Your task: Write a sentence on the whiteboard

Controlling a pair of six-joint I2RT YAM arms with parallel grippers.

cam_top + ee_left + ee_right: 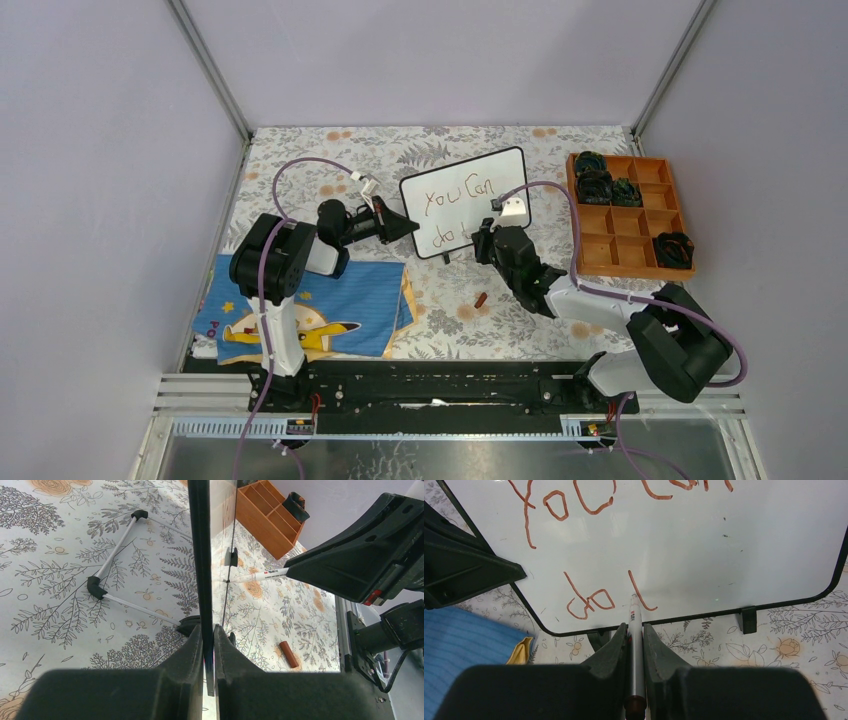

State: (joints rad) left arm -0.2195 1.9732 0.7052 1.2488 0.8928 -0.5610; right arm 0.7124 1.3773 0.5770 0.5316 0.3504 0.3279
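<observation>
- Left jaws: closed on the left edge of the whiteboard [465,200], clamping its black frame, no gap showing.
- Right jaws: closed on a marker [635,645], barrel pinched between both fingers, tip forward.
- Marker tip touches the whiteboard face on the lower line, at a single stroke just right of "do".
- Whiteboard stands at mid-bench [300,160], face tilted up toward the arms.
- Sentence [455,197] reads "You Can" on the upper line, with "do" plus one stroke beneath, in reddish-brown.
- Top view only: an orange tray [630,270] lies right of the whiteboard and apart from it. A blue cloth [300,305] lies to its near left. A small brown cap [481,299] lies on the bench just in front of it.
- Left wrist view only: the whiteboard [200,555] is seen edge-on. A wire stand [107,570] with black corners lies on the bench behind it. The marker [255,576] meets the front face.
- Right wrist view only: the letter shapes [594,513] show close up, and a black foot [748,620] sits under the whiteboard's lower edge.
</observation>
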